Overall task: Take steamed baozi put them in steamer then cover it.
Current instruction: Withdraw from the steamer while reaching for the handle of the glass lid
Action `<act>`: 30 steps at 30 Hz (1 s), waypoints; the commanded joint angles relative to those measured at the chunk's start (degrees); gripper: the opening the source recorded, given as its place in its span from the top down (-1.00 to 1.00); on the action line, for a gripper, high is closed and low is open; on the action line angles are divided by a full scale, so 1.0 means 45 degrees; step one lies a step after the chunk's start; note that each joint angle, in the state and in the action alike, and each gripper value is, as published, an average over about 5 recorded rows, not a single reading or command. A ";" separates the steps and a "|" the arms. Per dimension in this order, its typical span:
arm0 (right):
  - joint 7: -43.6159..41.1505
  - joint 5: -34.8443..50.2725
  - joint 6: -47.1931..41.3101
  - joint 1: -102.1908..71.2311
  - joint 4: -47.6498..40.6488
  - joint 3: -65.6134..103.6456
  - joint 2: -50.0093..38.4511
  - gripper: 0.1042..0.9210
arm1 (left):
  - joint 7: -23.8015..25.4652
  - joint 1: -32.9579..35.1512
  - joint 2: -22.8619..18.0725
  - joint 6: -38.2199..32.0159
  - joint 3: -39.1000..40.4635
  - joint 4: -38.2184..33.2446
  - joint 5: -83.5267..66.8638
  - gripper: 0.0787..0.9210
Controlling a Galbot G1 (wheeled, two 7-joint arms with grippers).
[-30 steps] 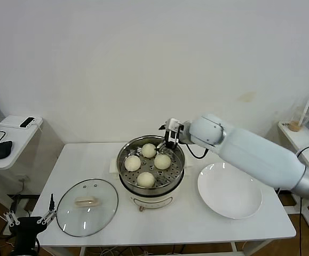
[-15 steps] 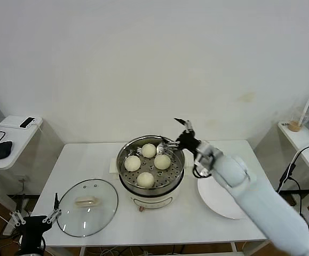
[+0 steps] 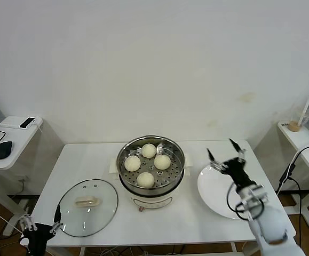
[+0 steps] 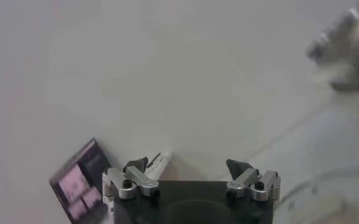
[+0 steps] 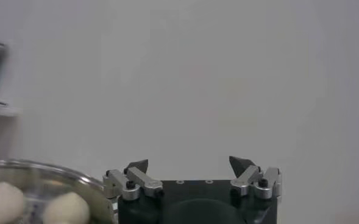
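Observation:
Several steamed baozi lie in the steamer, a shiny perforated basket on a cream pot base at the table's middle. The cover, a clear glass lid with a cream handle, lies flat on the table to the steamer's left. My right gripper hangs open and empty above the white plate, right of the steamer. Its wrist view shows the open right gripper, the steamer rim and two baozi. My left gripper is open at the table's front left corner, near the cover. The left wrist view shows the left gripper empty.
An empty white plate sits right of the steamer. Side tables stand at both ends, the left one holding a mouse, the right one a cup with a straw. A cable hangs at the right.
My right arm has pulled back from the steamer's far rim, swinging right and toward me to above the plate. The left gripper has sunk slightly lower at the front left corner.

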 commanded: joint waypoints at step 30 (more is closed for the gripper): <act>0.0299 -0.0764 0.1022 -0.4386 0.1241 0.3947 0.2081 -0.76 | 0.0868 -0.3576 0.1751 0.0168 0.2055 0.4348 0.6740 -0.77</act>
